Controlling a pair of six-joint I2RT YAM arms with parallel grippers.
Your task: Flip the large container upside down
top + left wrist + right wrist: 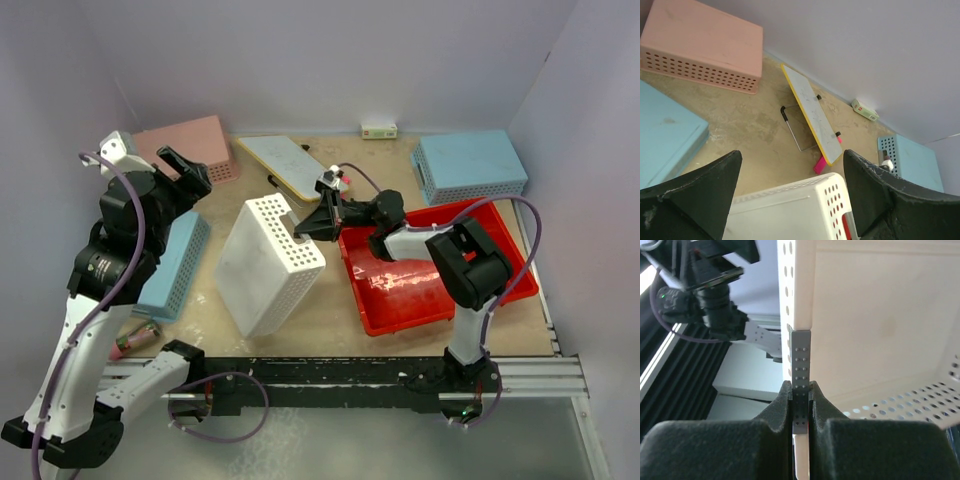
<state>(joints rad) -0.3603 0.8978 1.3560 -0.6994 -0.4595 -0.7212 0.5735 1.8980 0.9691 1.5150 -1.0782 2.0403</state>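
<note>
My right fingers (777, 410) pinch the wall of the tilted white perforated basket (265, 265) mid-tabletop. My left fingers (705, 195) hang spread. The red tray (400, 300) lies open side up near the right edge.

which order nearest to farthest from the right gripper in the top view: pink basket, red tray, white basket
1. white basket, clamped in the right gripper
2. red tray, just to its right
3. pink basket, back left corner

glossy red tray (408, 300) lies open side up.
</note>
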